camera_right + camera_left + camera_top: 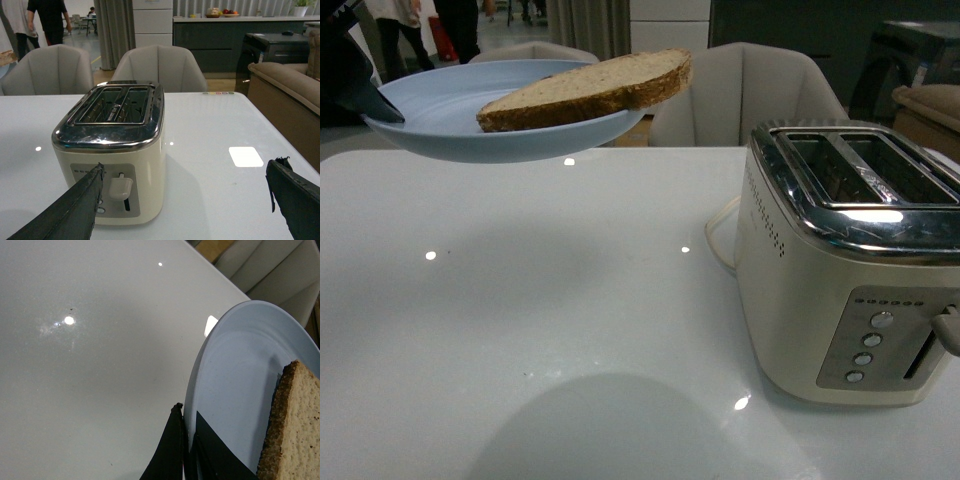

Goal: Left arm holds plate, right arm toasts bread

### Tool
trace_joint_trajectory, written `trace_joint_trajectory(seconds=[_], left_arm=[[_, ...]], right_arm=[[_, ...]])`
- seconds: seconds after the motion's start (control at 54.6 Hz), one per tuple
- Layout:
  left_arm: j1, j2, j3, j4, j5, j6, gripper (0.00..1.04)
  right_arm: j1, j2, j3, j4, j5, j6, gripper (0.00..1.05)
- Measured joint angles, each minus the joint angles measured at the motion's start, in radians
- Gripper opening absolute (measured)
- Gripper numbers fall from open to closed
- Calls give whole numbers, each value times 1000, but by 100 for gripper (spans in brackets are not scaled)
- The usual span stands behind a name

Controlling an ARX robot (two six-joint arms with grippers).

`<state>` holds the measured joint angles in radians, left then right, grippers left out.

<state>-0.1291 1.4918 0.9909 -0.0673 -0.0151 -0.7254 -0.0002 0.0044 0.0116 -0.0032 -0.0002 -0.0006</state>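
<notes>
As the left gripper clamps its rim, the plate hangs over the table's far left corner, presumably offering the bread lying on it. The right gripper: wide, empty, facing the toaster.

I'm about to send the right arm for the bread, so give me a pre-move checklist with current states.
1. Left gripper clamped on plate rim: ok.
2. Plate held clear above the table: ok.
3. Bread lying on plate, free to grasp: ok, though one end overhangs the rim.
4. Right gripper open: ok, fingers wide apart.
5. Toaster slots empty: ok.
6. Toaster lever up: ok.
</notes>
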Motion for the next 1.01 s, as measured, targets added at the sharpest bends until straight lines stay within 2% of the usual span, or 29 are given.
trace_joint_trajectory(seconds=[0.805, 0.824, 0.878, 0.897, 0.97, 1.007], left_arm=[[0, 0, 0, 0, 0, 0, 3], [0, 0, 0, 0, 0, 0, 3], [0, 0, 0, 0, 0, 0, 3], [0, 0, 0, 0, 0, 0, 3], [0, 0, 0, 0, -1, 0, 3], [0, 0, 0, 0, 0, 0, 3]], right_arm=[[0, 0, 0, -1, 1, 0, 98], [5, 3, 1, -7, 21, -4, 98], [77, 47, 17, -39, 187, -23, 98], [115, 90, 24, -27, 272, -29, 98], [147, 150, 41, -3, 367, -51, 98], [134, 188, 63, 25, 455, -58, 98]])
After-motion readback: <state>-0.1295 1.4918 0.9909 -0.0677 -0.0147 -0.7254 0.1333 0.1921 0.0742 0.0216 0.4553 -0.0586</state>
